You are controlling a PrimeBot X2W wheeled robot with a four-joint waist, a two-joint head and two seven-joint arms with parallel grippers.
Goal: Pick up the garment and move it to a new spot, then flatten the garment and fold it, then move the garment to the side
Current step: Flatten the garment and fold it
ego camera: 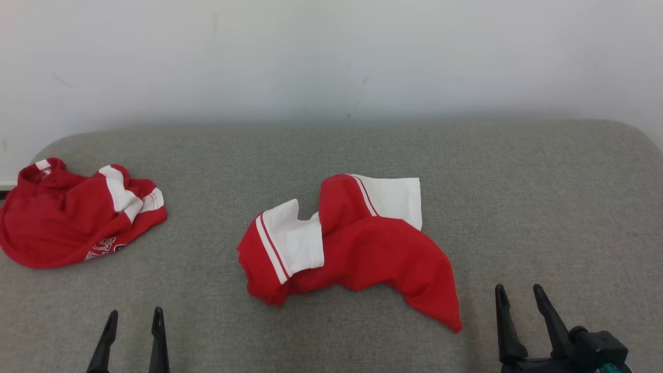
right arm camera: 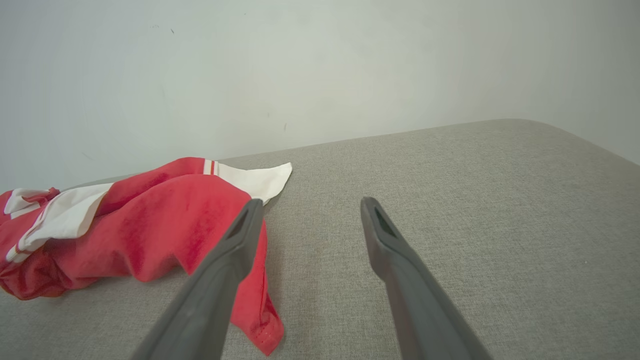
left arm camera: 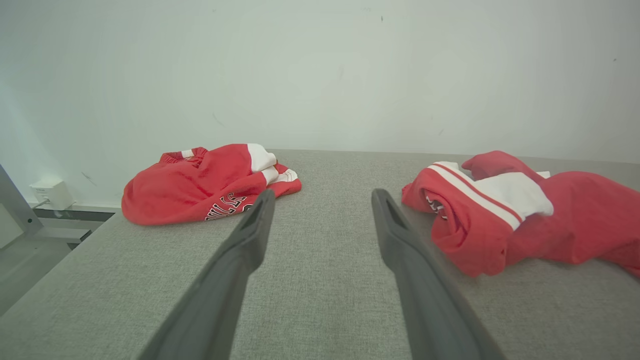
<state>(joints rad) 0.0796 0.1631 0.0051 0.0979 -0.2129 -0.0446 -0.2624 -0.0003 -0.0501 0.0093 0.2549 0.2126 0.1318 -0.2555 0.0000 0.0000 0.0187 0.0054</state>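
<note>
one garment [ego camera: 357,248] just left of right fingers [ego camera: 505,326]

A grey fabric-covered counter [ego camera: 544,207] with rounded far corners stands against a white wall [ego camera: 331,57]. A crumpled red and white shirt [ego camera: 67,223] with white lettering lies near its far left corner. A small white box [left arm camera: 50,192] sits low by the wall.

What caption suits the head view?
Crumpled red garment on table, second garment at left; left end effector and right end effector open.
</note>
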